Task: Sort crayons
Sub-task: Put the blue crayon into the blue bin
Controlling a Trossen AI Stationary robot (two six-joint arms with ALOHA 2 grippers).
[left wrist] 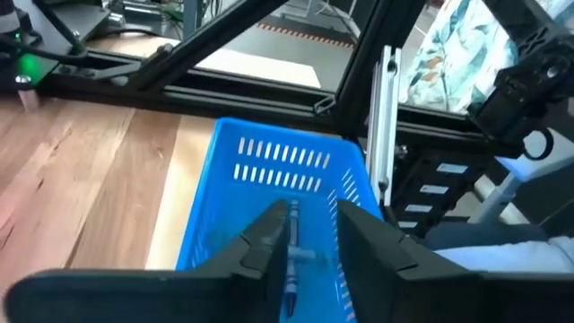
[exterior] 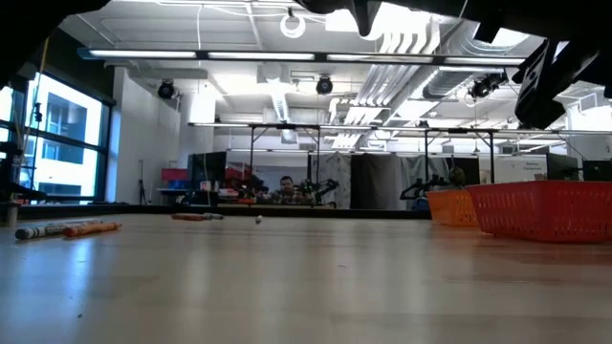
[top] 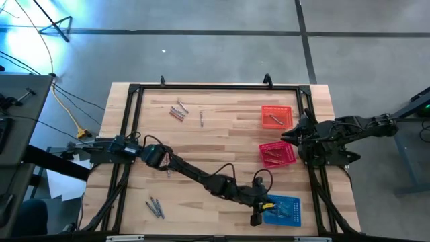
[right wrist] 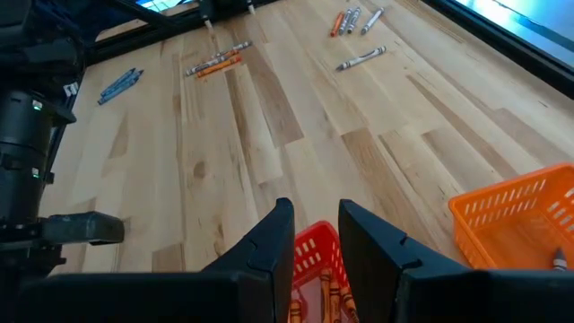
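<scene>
The left hand hangs over the blue basket, fingers parted, a blue crayon dropping between them. It should lift straight up. The right hand, part open and holding nothing, waits over the red basket.

Left claw parted, seemingly just slightly; right claw parted.

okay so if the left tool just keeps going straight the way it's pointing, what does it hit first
Most likely the blue basket. The left tool points down into it, fingers apart, with a blue crayon between them. Whether that crayon is already lying on the basket floor is hard to judge.
</scene>
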